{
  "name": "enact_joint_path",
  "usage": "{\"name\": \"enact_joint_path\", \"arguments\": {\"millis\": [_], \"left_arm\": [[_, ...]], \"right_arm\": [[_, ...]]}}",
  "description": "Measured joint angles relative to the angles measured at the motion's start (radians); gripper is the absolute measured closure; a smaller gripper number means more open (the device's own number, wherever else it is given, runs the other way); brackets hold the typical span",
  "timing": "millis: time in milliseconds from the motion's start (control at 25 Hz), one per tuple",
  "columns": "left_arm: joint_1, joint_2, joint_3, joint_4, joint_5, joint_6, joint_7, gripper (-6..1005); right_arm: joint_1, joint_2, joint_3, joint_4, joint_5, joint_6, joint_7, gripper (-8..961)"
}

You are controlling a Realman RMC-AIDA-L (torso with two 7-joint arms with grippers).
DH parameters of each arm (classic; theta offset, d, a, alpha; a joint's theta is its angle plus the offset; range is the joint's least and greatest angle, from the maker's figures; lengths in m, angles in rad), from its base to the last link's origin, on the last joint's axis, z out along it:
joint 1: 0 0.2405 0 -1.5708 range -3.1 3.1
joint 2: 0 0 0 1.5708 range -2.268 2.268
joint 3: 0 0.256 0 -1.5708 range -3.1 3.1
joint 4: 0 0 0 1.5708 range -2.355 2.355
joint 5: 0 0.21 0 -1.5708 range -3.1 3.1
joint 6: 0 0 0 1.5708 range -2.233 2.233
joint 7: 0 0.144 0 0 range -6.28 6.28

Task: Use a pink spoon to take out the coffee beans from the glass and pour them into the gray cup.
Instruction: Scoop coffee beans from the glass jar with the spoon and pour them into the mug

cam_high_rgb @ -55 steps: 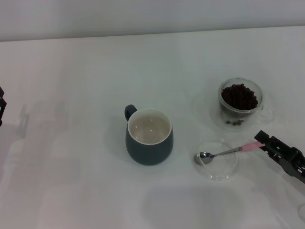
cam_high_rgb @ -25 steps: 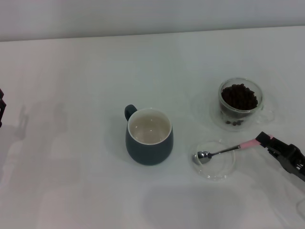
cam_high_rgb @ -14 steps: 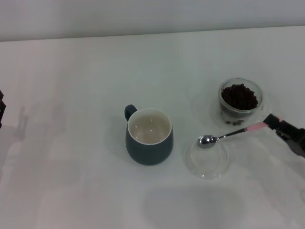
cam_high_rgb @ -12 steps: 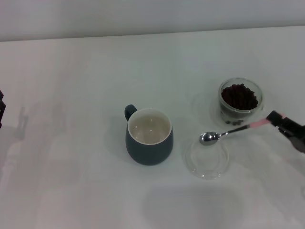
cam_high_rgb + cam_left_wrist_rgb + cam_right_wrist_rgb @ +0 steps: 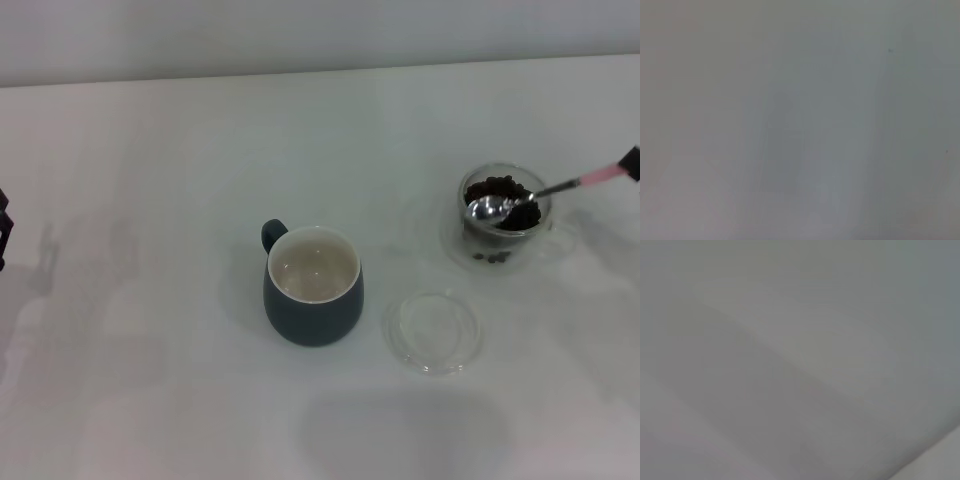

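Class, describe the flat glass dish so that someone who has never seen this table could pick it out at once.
Start at the gray cup in the middle of the white table. Just to its right lies the glass dish, nearer the robot than the glass of coffee beans. Unlike that glass, it is flat, shallow and empty.

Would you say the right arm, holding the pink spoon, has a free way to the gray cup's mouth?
Probably yes: the right end effector holds the pink spoon over the glass, and nothing stands between it and the open gray cup.
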Motion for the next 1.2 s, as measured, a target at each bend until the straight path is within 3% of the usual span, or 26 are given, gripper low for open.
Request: {"name": "enact_joint_path", "arguments": {"millis": [720,1200], "left_arm": [[0.004,-0.002,0.000,0.021,-0.018,0.000,0.000,460],[-0.001,0.001,0.000,0.021,-0.020,0.000,0.000,460]], "right_arm": [[0.084,-0.061,-0.006,-0.160,-0.111,-0.089,-0.087,813],[0.093,-0.058,-0.012,-0.241,-0.196,-0.090,-0.130,811]]}}
